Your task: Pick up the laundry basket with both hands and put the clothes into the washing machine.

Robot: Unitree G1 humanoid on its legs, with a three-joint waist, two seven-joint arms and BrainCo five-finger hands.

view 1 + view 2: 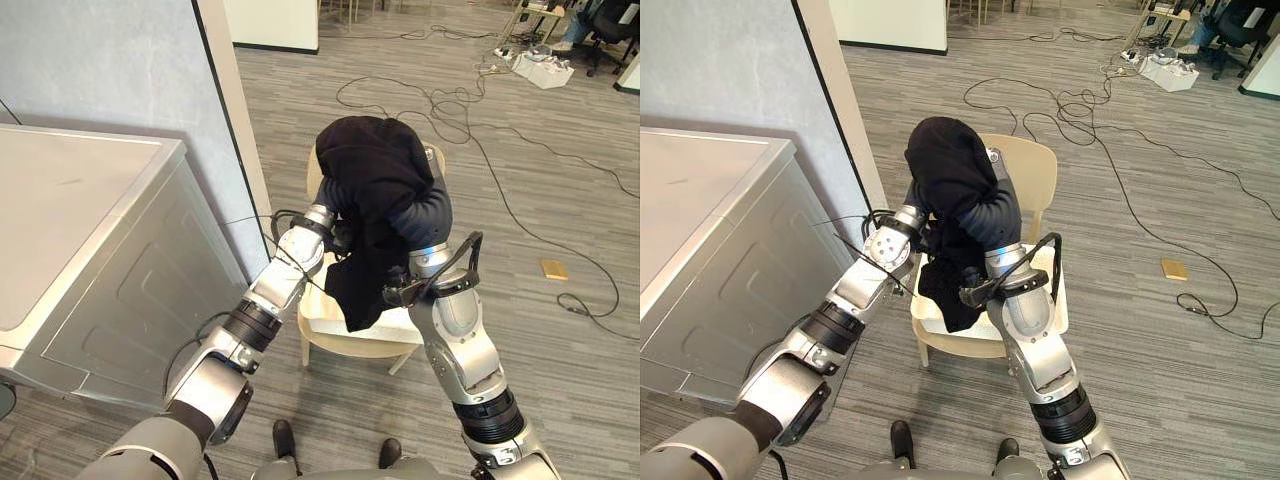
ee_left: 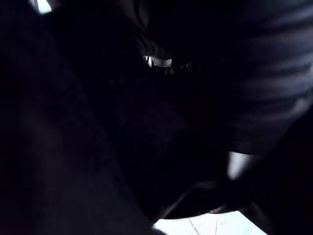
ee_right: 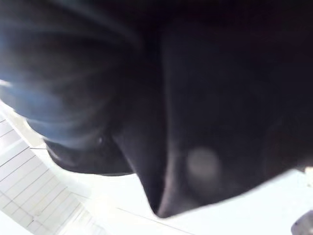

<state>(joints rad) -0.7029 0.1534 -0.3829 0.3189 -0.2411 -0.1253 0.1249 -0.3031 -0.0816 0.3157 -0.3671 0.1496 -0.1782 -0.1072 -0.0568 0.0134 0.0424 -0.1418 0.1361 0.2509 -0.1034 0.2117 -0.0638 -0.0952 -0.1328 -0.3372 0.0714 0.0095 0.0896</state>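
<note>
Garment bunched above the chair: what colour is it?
Plain black, no pattern; the garment shows best in the left eye view.

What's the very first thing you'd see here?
A big black garment is bunched above a pale chair in the middle of the floor, and both robot arms reach into it. A large silver-grey washing machine stands at the left, and black cables loop across the floor behind the chair.
</note>
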